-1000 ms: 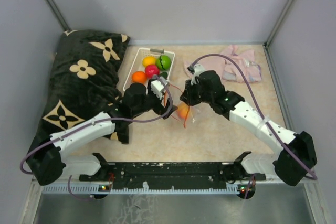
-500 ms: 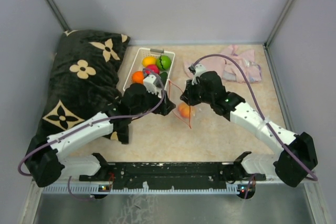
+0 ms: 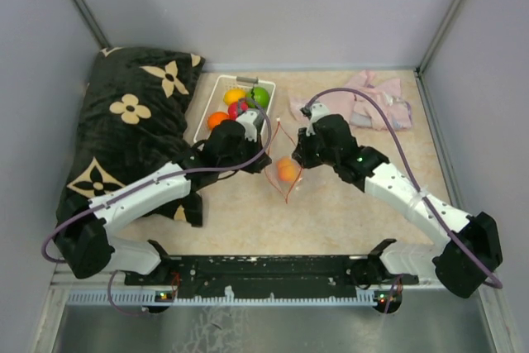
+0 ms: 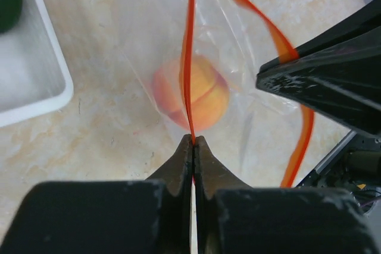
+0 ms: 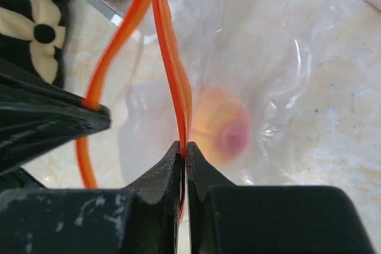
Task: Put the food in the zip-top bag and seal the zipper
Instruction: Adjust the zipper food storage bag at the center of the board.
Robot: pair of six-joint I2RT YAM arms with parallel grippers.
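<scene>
My left claw [image 4: 193,142] pinched the zipper [image 4: 189,52], right claw [image 5: 183,146] clamped its other lip, peach fruit [image 4: 211,99] lay inside the zip-top bag [image 4: 152,22], between the two claws.

Black flowered cushion [image 3: 132,138] is filling the whole left side and blocking any approach there. White basket [image 3: 207,112] is sitting just beside it at far centre-left.

Left gripper [image 4: 192,141] and right gripper [image 5: 183,146] are crowding the zip-top bag [image 4: 149,22] from either side, both pinching its zipper [image 4: 189,57].

Pink cloth [image 3: 376,101] is occupying the far right.

Bare table [image 3: 331,221] near of the bag is staying free, as is a narrow far lane between basket and cloth.
</scene>
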